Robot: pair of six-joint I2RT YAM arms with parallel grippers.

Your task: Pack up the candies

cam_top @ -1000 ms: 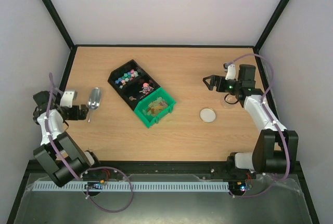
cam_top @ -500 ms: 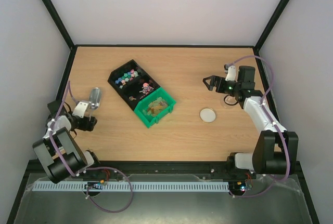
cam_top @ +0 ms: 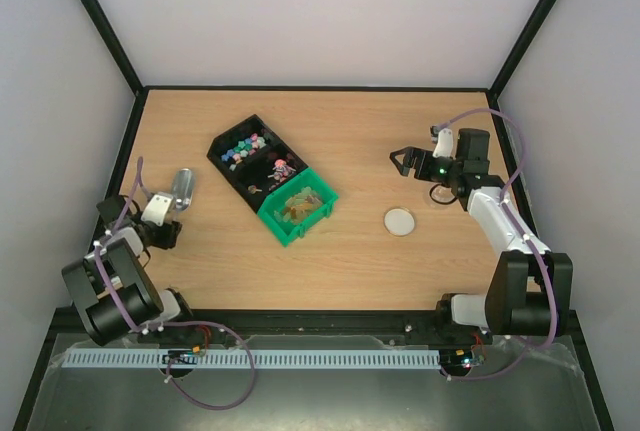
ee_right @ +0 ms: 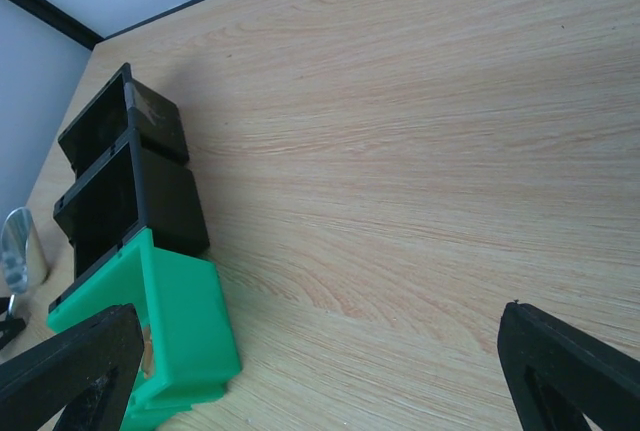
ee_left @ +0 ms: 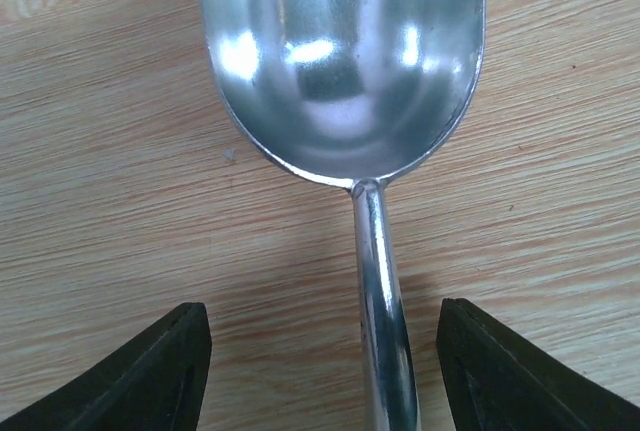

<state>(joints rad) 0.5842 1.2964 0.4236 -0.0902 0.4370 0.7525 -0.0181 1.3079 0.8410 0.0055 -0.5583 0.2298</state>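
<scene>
Your table [cam_top: 350, 141]: only the overhead view shows the candies [cam_top: 245, 148], tiny bright and golden specks in bins. Your left gripper [ee_left: 320, 311] stands spread astride the scoop [ee_left: 340, 61] handle; your right gripper [ee_right: 318, 331] gapes wide.

Wood-grain table [cam_top: 350, 131] fills centre of frame. Plain white walls [cam_top: 320, 11] top, left & right, w/ black bars [cam_top: 98, 21] in upper corners. Grey ledge [cam_top: 320, 401] along bottom. Even light.
</scene>
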